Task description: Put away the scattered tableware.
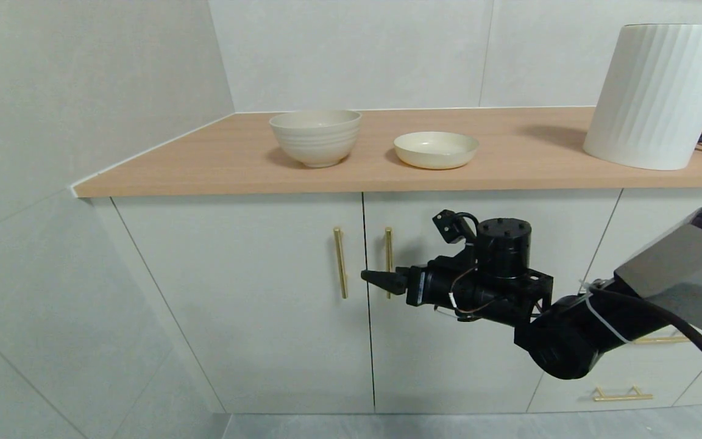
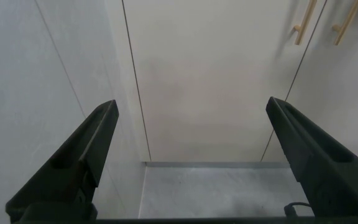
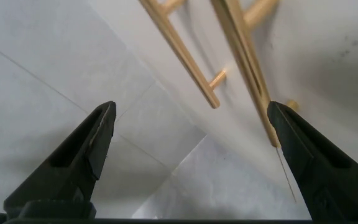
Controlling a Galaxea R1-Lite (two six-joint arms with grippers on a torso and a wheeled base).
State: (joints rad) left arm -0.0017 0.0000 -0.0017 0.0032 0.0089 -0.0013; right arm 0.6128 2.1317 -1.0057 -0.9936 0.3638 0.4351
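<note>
Head view: the right gripper (image 1: pixel 376 278) hangs in front of the cabinet doors (image 1: pixel 247 299), below the counter (image 1: pixel 509 164). Its tip points at the seam between the doors, between the two brass handles (image 1: pixel 340 263), near their lower ends. From this side-on angle I cannot tell whether it touches either handle. The bowl (image 1: pixel 315 137) stands on the counter well above the gripper and a little to its left. The plate (image 1: pixel 436 149) lies on the counter well above it and a little to its right. Bowl and plate stand apart from each other, and neither is touched. Farther right along the counter stands a tall white ribbed container (image 1: pixel 655 94).

Left wrist view: the left gripper (image 2: pixel 191 102) is spread wide and holds nothing. Beyond it are a plain cabinet door (image 2: pixel 210 81) and the floor (image 2: pixel 216 193); the brass handles (image 2: pixel 303 22) sit off to one side, well apart from it.

Right wrist view: the right gripper (image 3: pixel 190 109) is spread wide and empty. The two brass handles (image 3: pixel 185 56) run close ahead of it, one just beside a fingertip (image 3: pixel 284 121).
</note>
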